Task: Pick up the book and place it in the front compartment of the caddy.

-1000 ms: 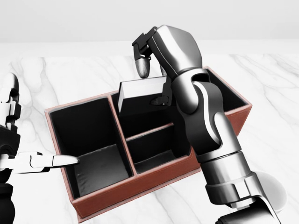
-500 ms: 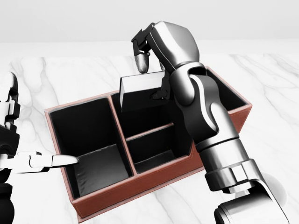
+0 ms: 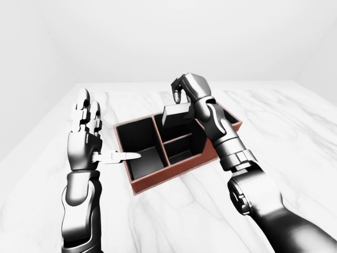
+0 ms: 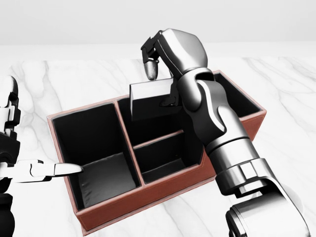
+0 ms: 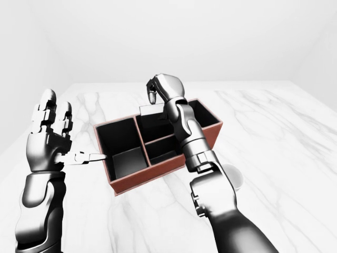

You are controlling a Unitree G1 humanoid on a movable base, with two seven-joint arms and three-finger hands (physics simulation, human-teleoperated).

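Holding the book (image 4: 152, 94) clamped in the fingers (image 4: 150, 68) of the right hand (image 4: 170, 49), the robot has it tilted over the caddy (image 4: 163, 185), above the compartment at the upper middle of the head view. Vs. 1.0 s ago: book has shifted slightly to the view's right and the hand w/ it; forearm has swung a little rightward at bottom of frame. Caddy position unchanged, camera steady. Meaning, as judgement: carry phase is nearly done, release not yet made; book hangs above the rim, not resting in any compartment. Which compartment counts as "front" cannot be settled from these views; the smaller one nearer the view's bottom (image 4: 160, 155) sits just below the one under the book. Left hand (image 3: 84, 132) stands upright at the caddy's left side, fingers apart, one finger (image 4: 61, 169) extended level and reaching over the left wall of the large left compartment (image 4: 94, 148); holds nothing. Caddy rests on white marble tabletop (image 4: 286, 89). Markings: no brand, label or legible writing found on book, caddy or tabletop.
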